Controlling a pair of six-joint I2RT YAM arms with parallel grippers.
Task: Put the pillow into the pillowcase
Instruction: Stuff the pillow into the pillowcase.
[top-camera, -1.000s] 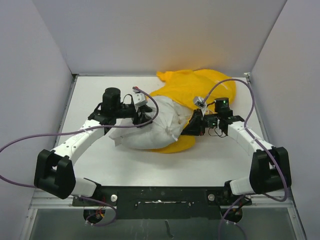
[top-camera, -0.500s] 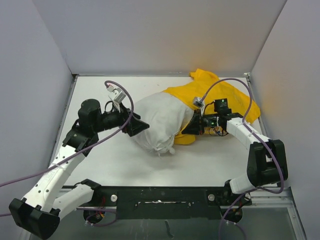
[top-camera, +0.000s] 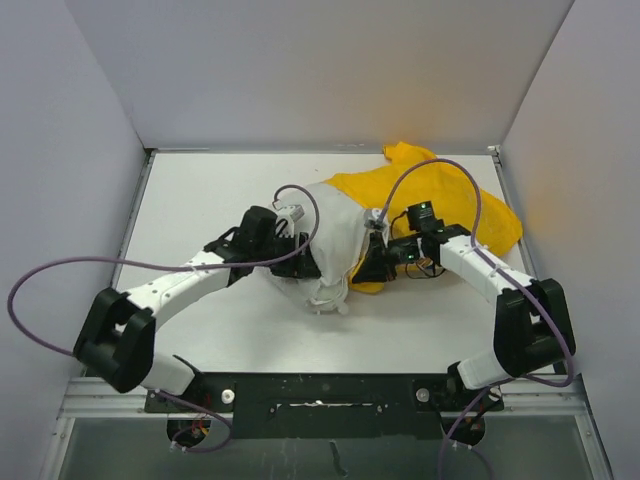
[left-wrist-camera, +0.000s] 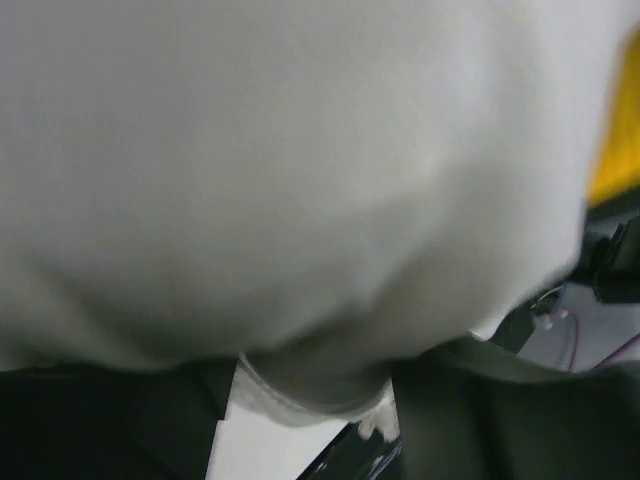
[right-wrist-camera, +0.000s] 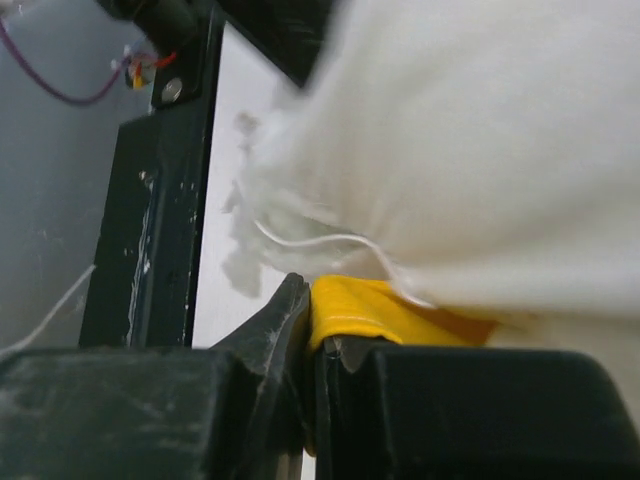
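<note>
1. At nine o'clock of the pillow: pressed into the soft flank with the left gripper, with jaws spread wide and clamped on nothing that can be made out (only white cloth bulging between the fingers in the wrist view). Probably set so as a blunt pusher, for shoving toward three o'clock.
2. At table centre: bunched, plump and wrinkled, lying across the lower yellow lip of the pillowcase. Mostly outside by the look of it. Cannot tell how much of the three o'clock end sits within.
3. At five o'clock of the pillow: pinched tight on the yellow hem with the right gripper, with jaws closed and cloth squeezed flat between them. Likely held so to anchor the mouth against the push and stop the sack sliding away.
4. From one to three o'clock: heaped toward the far right corner, slack and folded, with no print legible.
5. Underneath: resting on a plain white table, matte and flat. Boxed by pale grey walls at nine, twelve and three o'clock. Looped over with purple cables near both arms.
</note>
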